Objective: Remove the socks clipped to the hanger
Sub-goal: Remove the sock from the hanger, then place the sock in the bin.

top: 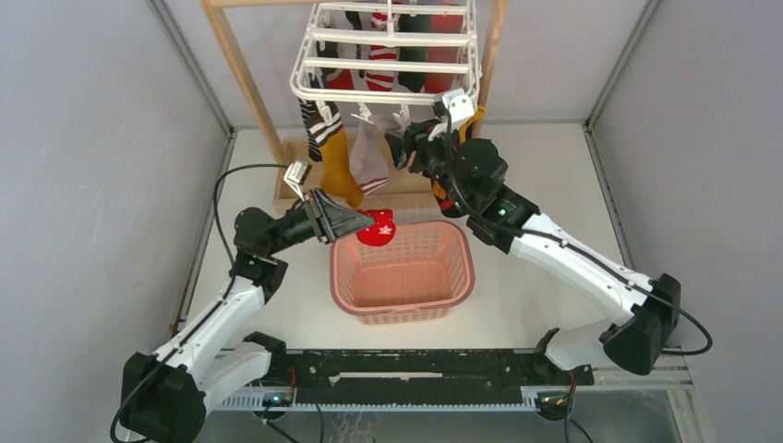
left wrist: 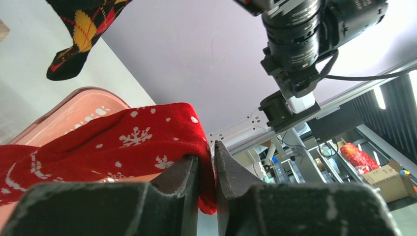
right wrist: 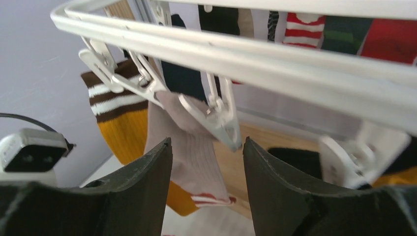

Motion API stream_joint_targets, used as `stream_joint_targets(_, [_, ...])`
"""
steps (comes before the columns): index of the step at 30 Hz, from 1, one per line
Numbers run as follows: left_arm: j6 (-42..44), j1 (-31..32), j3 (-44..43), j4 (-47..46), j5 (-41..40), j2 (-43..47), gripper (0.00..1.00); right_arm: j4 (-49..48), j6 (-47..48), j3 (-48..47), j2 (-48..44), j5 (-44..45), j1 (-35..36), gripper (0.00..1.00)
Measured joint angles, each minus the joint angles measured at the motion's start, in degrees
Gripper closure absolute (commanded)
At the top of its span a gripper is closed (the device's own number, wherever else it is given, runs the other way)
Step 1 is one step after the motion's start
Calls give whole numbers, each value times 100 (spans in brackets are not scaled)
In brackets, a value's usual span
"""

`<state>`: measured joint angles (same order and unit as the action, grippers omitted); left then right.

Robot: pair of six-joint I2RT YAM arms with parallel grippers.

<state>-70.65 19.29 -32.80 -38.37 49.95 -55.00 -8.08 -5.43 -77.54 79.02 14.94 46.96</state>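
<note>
Red snowflake sock (top: 377, 227) is pinched at the tips of the narrow left claw (top: 358, 221), with the rim of the pink basket (top: 462, 254) just below. Let go here, it could slide outside the rim. The right claw (right wrist: 206, 143) stands wide. The white clip (right wrist: 216, 118) and grey sock (right wrist: 189, 157) lie between its fingers, under the hanger (right wrist: 275, 64). Closing on the clip alone may drag the frame.

Bright, even light fills my overhead view; the pink basket (top: 403, 312) casts only a faint shadow on the white table (top: 536, 309). My left wrist view glares white at its right edge; the red sock (left wrist: 123, 142) is sharp, my fingers (left wrist: 172, 191) dark. My right wrist view blurs the nearest hanger (right wrist: 295, 59) bar.
</note>
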Motion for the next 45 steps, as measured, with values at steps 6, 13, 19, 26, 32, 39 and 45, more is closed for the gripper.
stream_joint_targets(6, [0, 9, 0, 219, -17, 396, 78, 317, -212, 501, -739, 17, 85, 36])
stream_joint_targets(13, [4, 142, 0, 588, -50, 807, 78, 894, -507, 1047, -1878, 2, 212, 35])
stream_joint_targets(19, [-4, 354, -15, 863, -164, 1202, 76, 1464, -767, 1827, -2815, -37, 286, 35])
stream_joint_targets(26, [201, 570, -33, 1547, -348, 1716, 75, 2061, -1152, 2741, -3445, -81, 343, 35])
stream_joint_targets(32, [490, 603, 15, 1926, -568, 1613, 75, 2450, -1440, 3235, -3753, -190, 452, 35])
stream_joint_targets(39, [614, 761, 442, 1860, -824, 1093, 75, 2669, -1672, 3274, -4011, -203, 763, 35])
stream_joint_targets(45, [686, 835, 927, 1834, -1132, 909, 73, 2900, -1775, 3322, -4129, -162, 988, 35])
